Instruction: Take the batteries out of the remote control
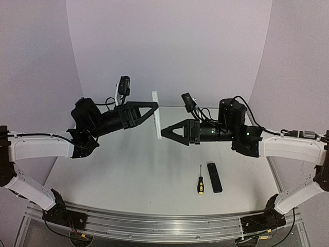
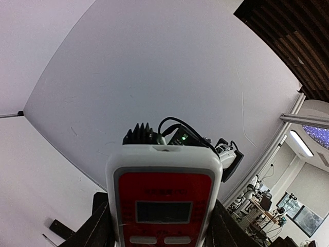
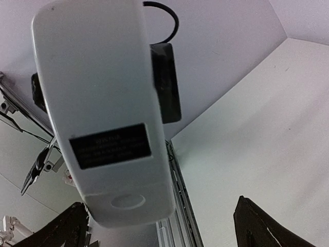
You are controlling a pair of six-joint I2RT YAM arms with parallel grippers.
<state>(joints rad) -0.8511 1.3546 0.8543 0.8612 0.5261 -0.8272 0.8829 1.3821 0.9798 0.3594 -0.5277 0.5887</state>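
The white remote control (image 1: 156,116) is held upright in the air above the middle of the table, with my left gripper (image 1: 153,109) shut on its sides. In the left wrist view its red button face (image 2: 163,200) fills the space between the dark fingers (image 2: 97,229). My right gripper (image 1: 164,132) is open and points at the remote's lower end from the right. The right wrist view shows the plain white back (image 3: 103,92) with a black label (image 3: 110,145) and a thumb dent, near the left finger (image 3: 69,226). The batteries are hidden.
A yellow-and-black-handled screwdriver (image 1: 200,183) and a slim black remote (image 1: 214,177) lie side by side on the table (image 1: 128,175), in front of the right arm. The table's metal rail (image 3: 177,206) runs along its edge.
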